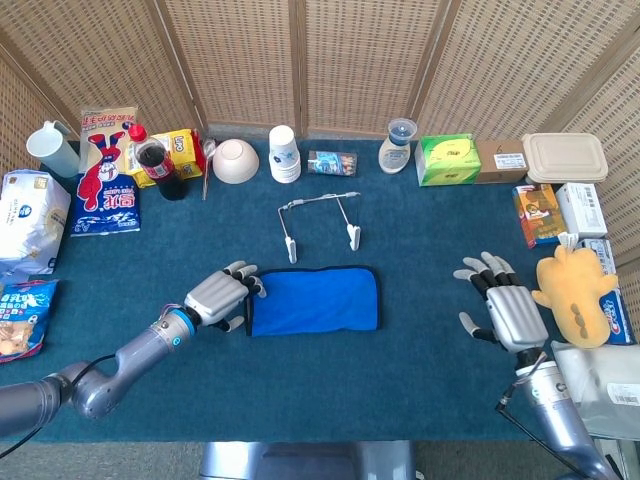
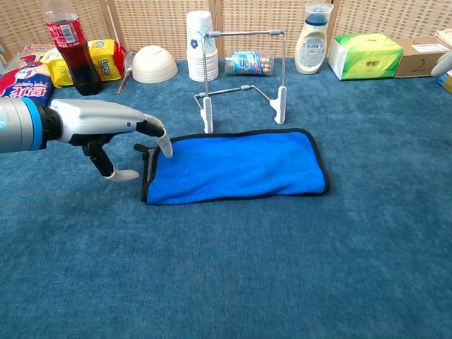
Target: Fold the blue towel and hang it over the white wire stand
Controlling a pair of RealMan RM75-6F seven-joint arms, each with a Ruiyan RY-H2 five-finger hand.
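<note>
One towel point(image 1: 314, 300) in play: blue, black-edged, lying flat in the middle of the frame on the teal surface point(image 1: 330, 380), long side running left to right. The white stand point(image 1: 320, 222) sits upright just above it in the head view, near but apart from the cloth.

Left hand point(image 1: 218, 300) is at the towel's left short edge. In the chest view its fingers point(image 2: 164, 143) point down onto the cloth by the small black loop at that end, thumb low and apart on the surface beside it. Holds nothing; fingers are apart, no pinch formed. Whether the tips actually touch the cloth I cannot tell.

Right hand point(image 1: 508, 310) hovers at the right of the frame, well apart from the towel, fingers spread, empty.

Handling judgement: soft, light, limp terry-type cloth (no stiffness to rely on). It should drape and sag from any single hold, and may drag on the carpet-like surface rather than slide. Best hold is likely a pinch on the bound edge near the left corners, lifting that end over toward the right end to fold. A centre grab would likely bunch it. The stand looks light, so a careless drape could tip it.
</note>
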